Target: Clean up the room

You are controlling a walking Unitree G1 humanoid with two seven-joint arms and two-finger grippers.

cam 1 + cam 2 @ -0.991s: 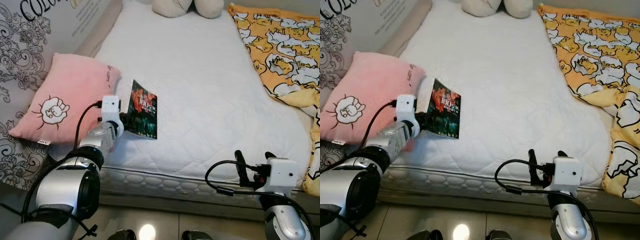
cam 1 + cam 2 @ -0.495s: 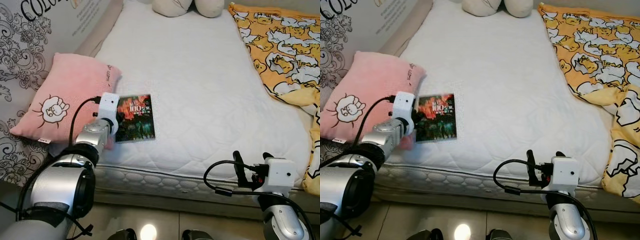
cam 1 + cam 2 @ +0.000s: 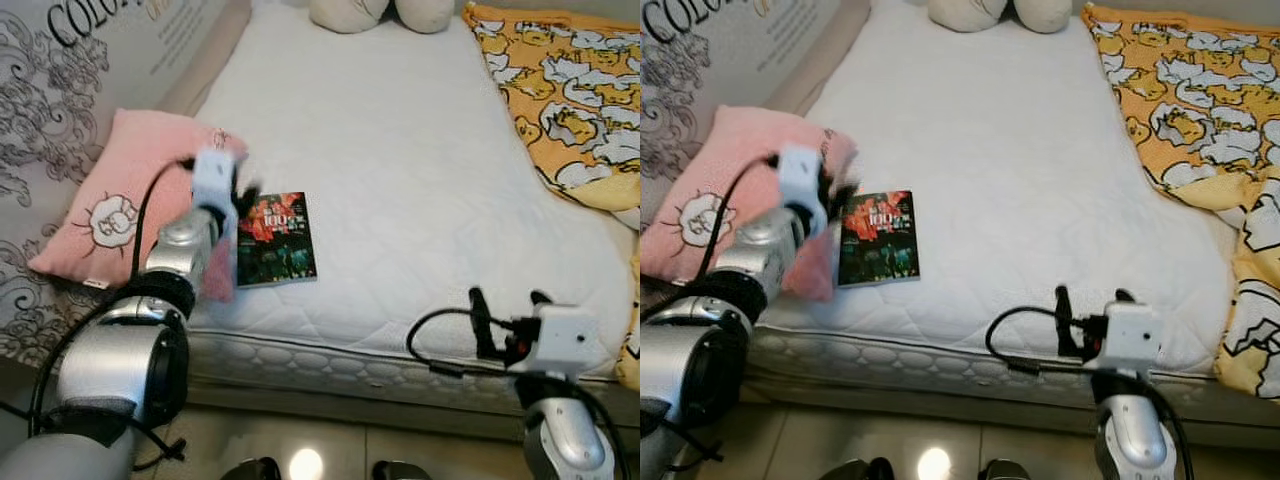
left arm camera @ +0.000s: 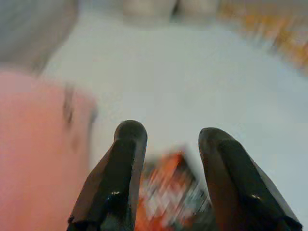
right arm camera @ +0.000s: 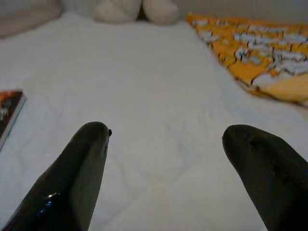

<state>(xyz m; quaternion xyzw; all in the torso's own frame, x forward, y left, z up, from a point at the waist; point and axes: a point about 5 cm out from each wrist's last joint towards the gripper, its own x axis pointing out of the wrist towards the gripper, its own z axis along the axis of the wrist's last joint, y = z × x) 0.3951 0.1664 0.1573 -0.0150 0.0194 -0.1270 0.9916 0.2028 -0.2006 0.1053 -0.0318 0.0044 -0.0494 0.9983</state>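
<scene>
The book (image 3: 276, 239) lies flat on the white mattress (image 3: 400, 180) of the bed, close to its left edge and just beside the pink pillow (image 3: 125, 195). Its cover faces up and its long axis runs from the foot edge toward the head of the bed, only a little turned.

The left gripper (image 4: 166, 137) hovers above the pillow-side edge of the book, so the book lies just below it and a little toward the middle of the bed. In the left wrist view its two black fingers (image 4: 126, 159) stand apart with nothing between them, and the orange and dark cover shows low in the gap. I judge that this arm is the nearer one by far, and a new grasp would have to come down over a short edge or a long side of the book.

The right gripper (image 3: 505, 325) waits at the foot edge of the mattress, well apart from the book. Its fingers are spread wide and hold nothing. In the right wrist view the book (image 5: 9, 113) is only a thin strip, cut off at the border of the picture.

The left arm and its gripper are blurred in the head views, and the left wrist view is blurred as well, so I cannot tell whether the fingertips touch the book or the pillow. The yellow blanket (image 3: 560, 90) and the plush toy (image 3: 375, 12) are cut off at the frame.
</scene>
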